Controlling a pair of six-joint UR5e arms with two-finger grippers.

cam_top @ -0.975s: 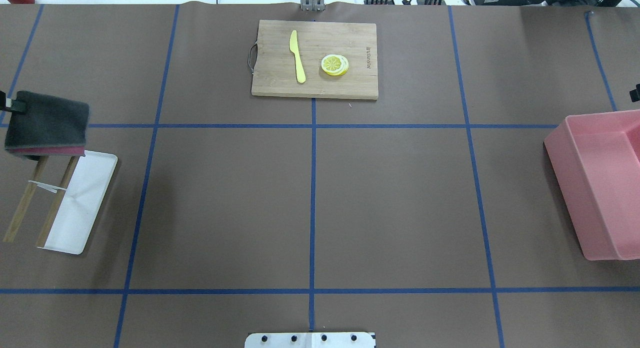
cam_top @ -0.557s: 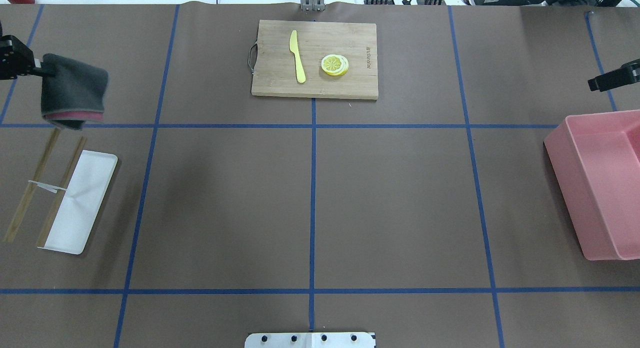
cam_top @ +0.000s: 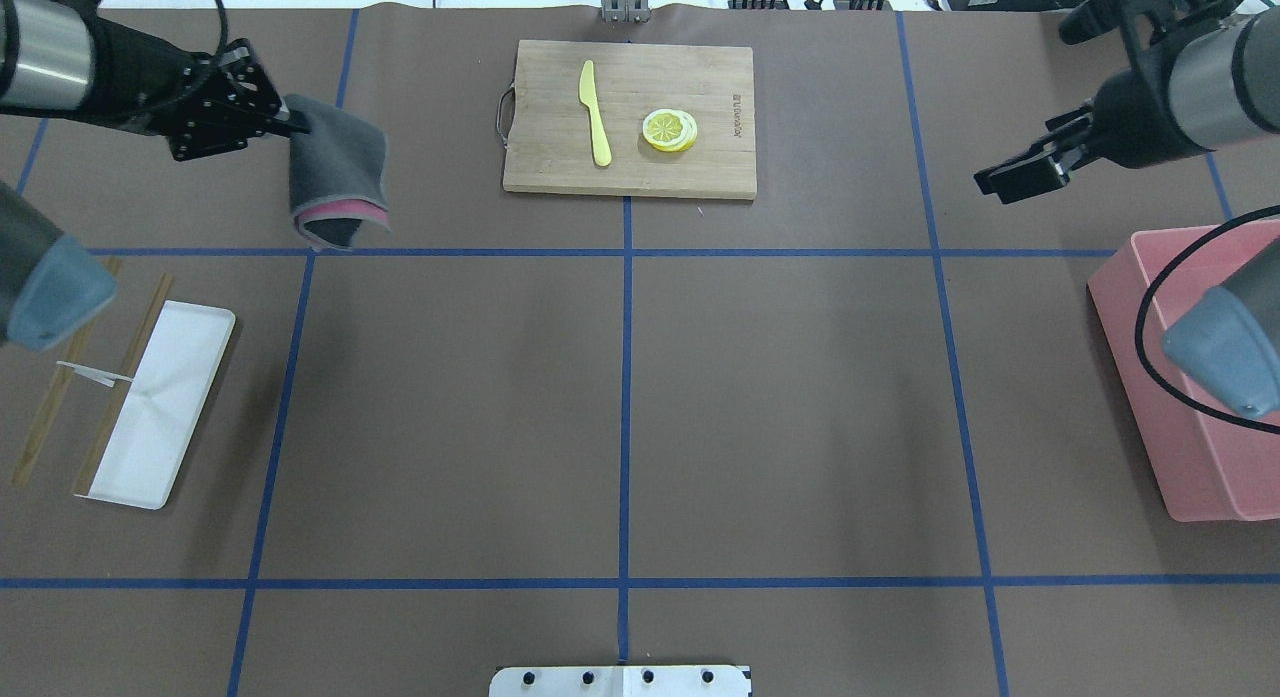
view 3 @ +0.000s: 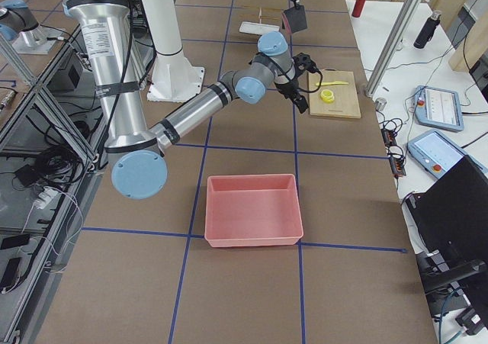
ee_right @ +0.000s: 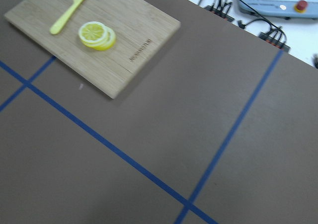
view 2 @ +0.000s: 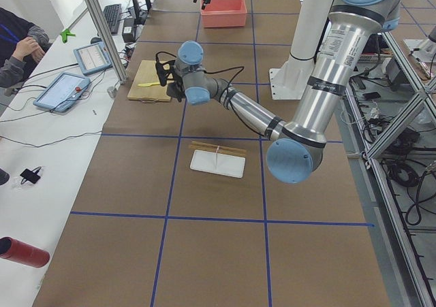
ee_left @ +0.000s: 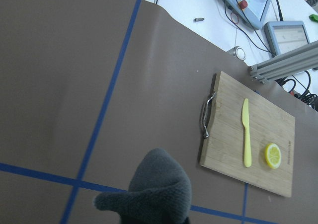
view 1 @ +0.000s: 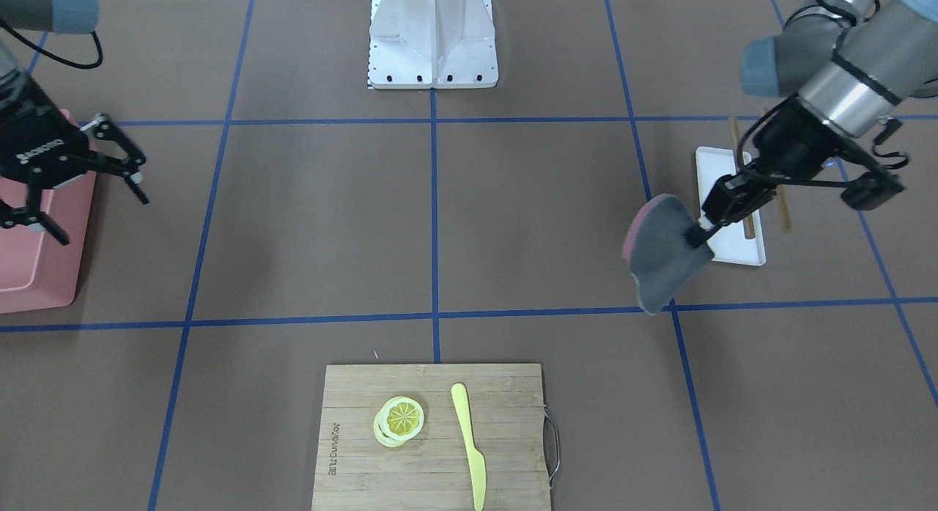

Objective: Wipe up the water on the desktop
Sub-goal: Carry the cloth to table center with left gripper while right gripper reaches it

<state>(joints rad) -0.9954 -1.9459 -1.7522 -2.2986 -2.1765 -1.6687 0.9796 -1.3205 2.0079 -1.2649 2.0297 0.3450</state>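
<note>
One pink bin point(cam_top: 1190, 417) shows only its bare floor. One white tray point(cam_top: 170, 397) has two wooden sticks point(cam_top: 145, 327) at its edge. One cutting board point(cam_top: 560, 147) carries one yellow knife point(cam_top: 596, 112) and a stack of lemon slices point(cam_top: 669, 130) — its burned-in mark is too small to read. The left gripper point(cam_top: 292, 127) has its fingers clamped on a grey cloth point(cam_top: 335, 172) hanging over the brown tabletop point(cam_top: 800, 397) — the right gripper point(cam_top: 1030, 172) has its fingers spread, holding nothing.
</note>
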